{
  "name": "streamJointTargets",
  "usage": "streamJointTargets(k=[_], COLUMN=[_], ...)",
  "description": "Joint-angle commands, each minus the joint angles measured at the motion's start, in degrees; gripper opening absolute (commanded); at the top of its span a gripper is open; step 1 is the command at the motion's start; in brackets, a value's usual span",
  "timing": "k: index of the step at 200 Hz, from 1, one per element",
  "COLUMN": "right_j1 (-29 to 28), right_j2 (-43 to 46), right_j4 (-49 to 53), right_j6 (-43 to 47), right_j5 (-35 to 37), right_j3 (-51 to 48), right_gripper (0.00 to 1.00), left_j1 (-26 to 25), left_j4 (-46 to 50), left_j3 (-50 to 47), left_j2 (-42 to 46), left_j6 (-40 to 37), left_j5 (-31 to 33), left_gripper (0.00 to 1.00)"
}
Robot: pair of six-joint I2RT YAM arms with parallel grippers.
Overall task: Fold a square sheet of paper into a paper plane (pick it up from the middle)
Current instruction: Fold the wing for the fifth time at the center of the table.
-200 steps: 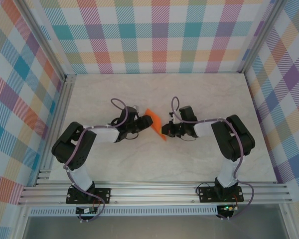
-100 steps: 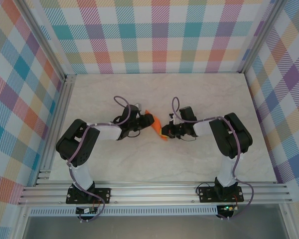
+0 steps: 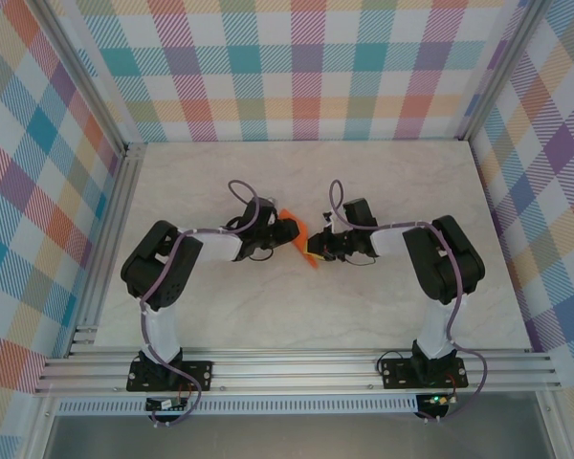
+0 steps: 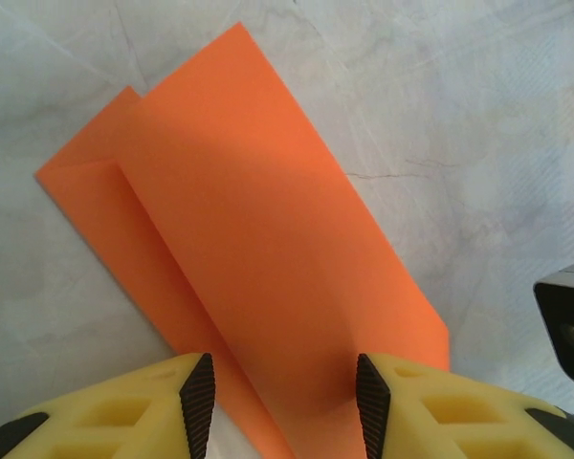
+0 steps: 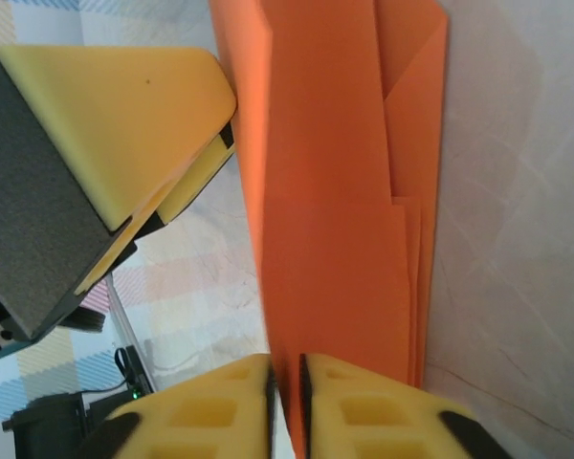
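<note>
At the centre of the pale marbled table (image 3: 364,182), the left end effector (image 4: 284,402) has moved in, spread astride the folded bright orange paper sheet (image 4: 268,239) the right end effector (image 5: 285,382) pinches, seemingly readying another crease.

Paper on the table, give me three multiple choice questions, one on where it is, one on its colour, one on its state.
1. Where is the paper? A) middle of the table B) far left corner C) on the front rail
2. Its colour? A) white B) blue C) orange
3. Its state? A) flat, unfolded B) folded in layers C) crumpled into a ball
Answers: 1 A, top view shows it mid-table; 2 C, bright orange in every view; 3 B, wrist views show overlapping layers.
</note>
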State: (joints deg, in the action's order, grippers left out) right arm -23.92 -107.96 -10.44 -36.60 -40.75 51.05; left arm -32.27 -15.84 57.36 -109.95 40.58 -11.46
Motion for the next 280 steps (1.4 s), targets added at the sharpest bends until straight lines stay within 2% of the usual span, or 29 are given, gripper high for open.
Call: streamJointTargets(k=[1, 14, 61, 96, 206, 280], right_j1=[0.4, 0.3, -0.5, -3.8, -9.5, -11.7], right_j2=[0.9, 2.2, 6.9, 7.2, 2.8, 2.3], right_j4=[3.4, 4.2, 1.4, 1.3, 3.4, 0.4], right_j6=[4.6, 7.1, 14.0, 17.3, 25.2, 28.9], right_j5=[3.1, 5.8, 11.6, 18.2, 27.6, 32.9], right_j3=[1.5, 1.3, -1.8, -1.8, 1.1, 0.9], right_gripper=[0.28, 0.34, 0.44, 0.51, 0.49, 0.4], left_j1=[-0.9, -1.0, -1.2, -1.2, -1.2, -1.2], left_j4=[6.9, 9.6, 14.4, 15.7, 17.4, 17.6], left_j3=[2.7, 4.0, 7.1, 7.9, 9.5, 10.0], left_j2=[-1.7, -2.3, -3.7, -4.1, -5.3, -5.8], left_j6=[-1.4, -1.3, -0.6, 1.0, 4.2, 4.3], left_j5=[2.4, 3.3, 4.4, 5.3, 5.7, 5.2], left_gripper=[0.45, 0.43, 0.42, 0.42, 0.42, 0.41])
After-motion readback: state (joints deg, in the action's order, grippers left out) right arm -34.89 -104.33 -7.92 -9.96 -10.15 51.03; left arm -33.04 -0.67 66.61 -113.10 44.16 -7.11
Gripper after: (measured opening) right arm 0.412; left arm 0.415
